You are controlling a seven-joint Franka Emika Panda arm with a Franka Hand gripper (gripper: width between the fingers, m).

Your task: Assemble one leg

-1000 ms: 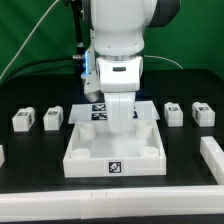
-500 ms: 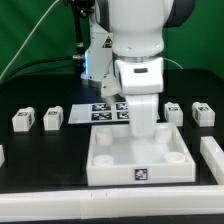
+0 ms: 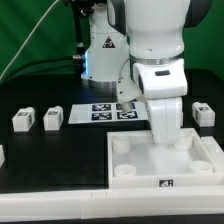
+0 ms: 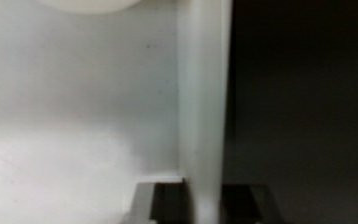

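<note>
My gripper (image 3: 166, 138) is shut on the far rim of the large white square tray-like part (image 3: 135, 178), which lies on the black table at the exterior view's right. In the wrist view the rim (image 4: 202, 100) runs as a thin white wall between my two dark fingertips (image 4: 167, 203); the gripper (image 4: 206, 203) straddles it. Two legs, small white posts with tags (image 3: 22, 120) (image 3: 53, 117), stand at the exterior view's left. Another leg (image 3: 204, 112) stands at the right, behind the tray. None is held.
The marker board (image 3: 100, 112) lies flat at the back, left of my arm. A small white part (image 3: 2, 155) shows at the left edge. The tray's corner sockets (image 3: 122, 145) stand up inside its rim.
My gripper has moved toward the exterior view's right and nearer the camera, dragging the tray-like part with it by the rim. The legs have not moved.
</note>
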